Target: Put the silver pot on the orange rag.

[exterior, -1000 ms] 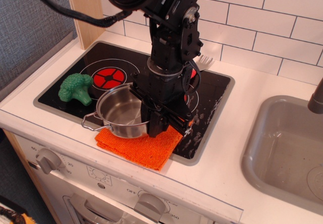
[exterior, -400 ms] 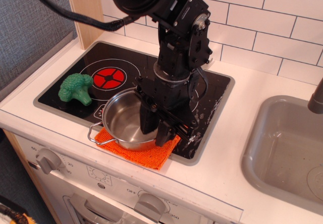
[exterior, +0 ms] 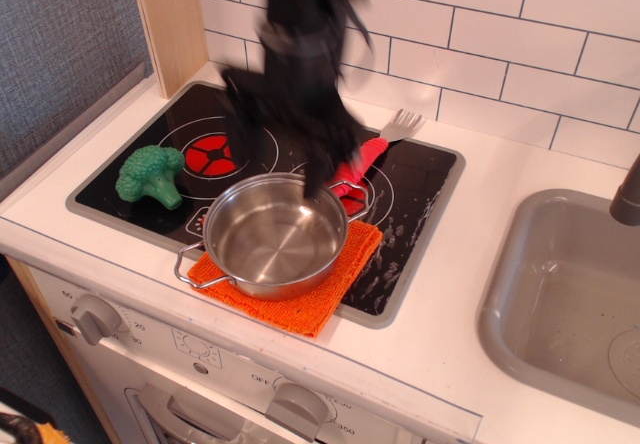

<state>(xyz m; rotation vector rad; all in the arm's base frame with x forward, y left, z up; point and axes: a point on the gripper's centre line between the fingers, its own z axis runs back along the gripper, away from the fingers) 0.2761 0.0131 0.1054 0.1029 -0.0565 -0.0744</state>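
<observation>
My gripper (exterior: 318,179) is a dark, motion-smeared shape above the hob, its lower end just over the back rim of the silver pot (exterior: 272,236). It is too blurred for me to tell whether the jaws are spread or closed, and I cannot see anything held in them. From here it looks clear of the pot, not gripping it.

The pot sits upright on the orange rag (exterior: 300,299), near the front edge of the worktop, left of centre. It covers most of the cloth; orange shows along the front and the right side. One wire handle sticks out toward the front-left, the other toward the back-right.

Behind the pot, the red-handled fork (exterior: 368,156) lies on the hob, tines pointing to the back wall. The green broccoli (exterior: 150,175) is off toward the left edge, well apart from the pot. The grey sink (exterior: 520,264) takes up the right end of the worktop.

I judge the placing done: the pot rests on the rag. What is left is only to bring the arm away without knocking the rim.
</observation>
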